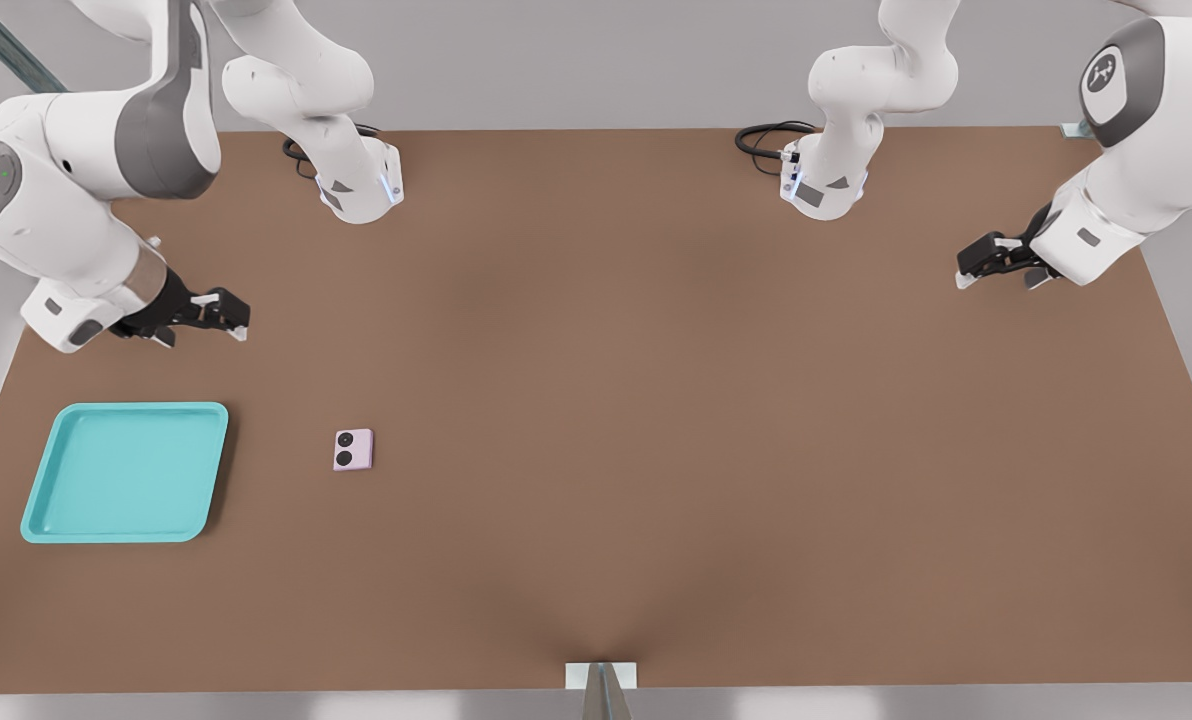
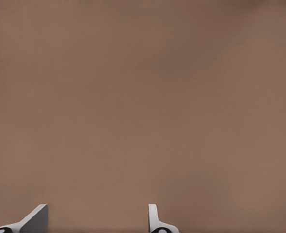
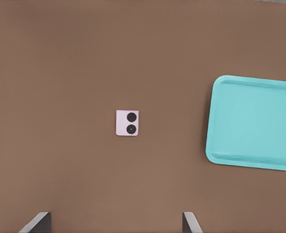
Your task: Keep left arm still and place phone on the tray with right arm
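Nothing of the task looks done yet: the phone [image 1: 353,449] lies flat on the brown worktop [image 1: 656,400], apart from the tray [image 1: 56,515], which sits toward the front view's left of it and holds nothing. The right arm's claw [image 1: 228,313] hangs in the air above the worktop, back from both things, its fingers [image 3: 39,222] spread apart and holding nothing. Reaching, gripping, carrying and setting down all remain. The phone is a small squarish pale pink slab, its face with two black round lenses turned up.
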Available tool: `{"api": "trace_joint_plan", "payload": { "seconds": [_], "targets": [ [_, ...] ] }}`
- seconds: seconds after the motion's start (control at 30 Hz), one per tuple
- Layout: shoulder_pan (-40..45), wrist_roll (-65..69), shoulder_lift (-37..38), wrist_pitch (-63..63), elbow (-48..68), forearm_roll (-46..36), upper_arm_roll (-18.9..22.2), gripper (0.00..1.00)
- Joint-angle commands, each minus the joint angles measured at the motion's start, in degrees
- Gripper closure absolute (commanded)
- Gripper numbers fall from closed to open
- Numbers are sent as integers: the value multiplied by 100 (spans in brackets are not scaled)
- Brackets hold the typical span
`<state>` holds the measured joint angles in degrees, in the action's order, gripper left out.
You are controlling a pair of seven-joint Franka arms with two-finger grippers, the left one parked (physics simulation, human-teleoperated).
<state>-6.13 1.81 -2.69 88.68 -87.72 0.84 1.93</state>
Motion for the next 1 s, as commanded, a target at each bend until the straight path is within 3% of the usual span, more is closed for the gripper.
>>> {"api": "trace_joint_plan", "payload": {
  "seconds": [0.0, 0.07, 0.1, 0.27, 0.33, 0.7, 0.97],
  "targets": [
    [-2, -313, -4, 185, -8, 4, 1, 0],
    [-28, -322, -197, 553, -200, -189, -26, 0],
    [-63, -322, -206, 1423, -816, -286, -43, 0],
    [-731, -1456, -1884, 3050, -931, 83, -193, 0],
    [-740, -1631, -2227, 3567, -1009, 83, -193, 0],
    [-64, -1078, -2798, 5555, -2311, 65, -254, 0],
    [297, -718, -3089, 5819, -2337, 48, -483, 0]
  ]
}}
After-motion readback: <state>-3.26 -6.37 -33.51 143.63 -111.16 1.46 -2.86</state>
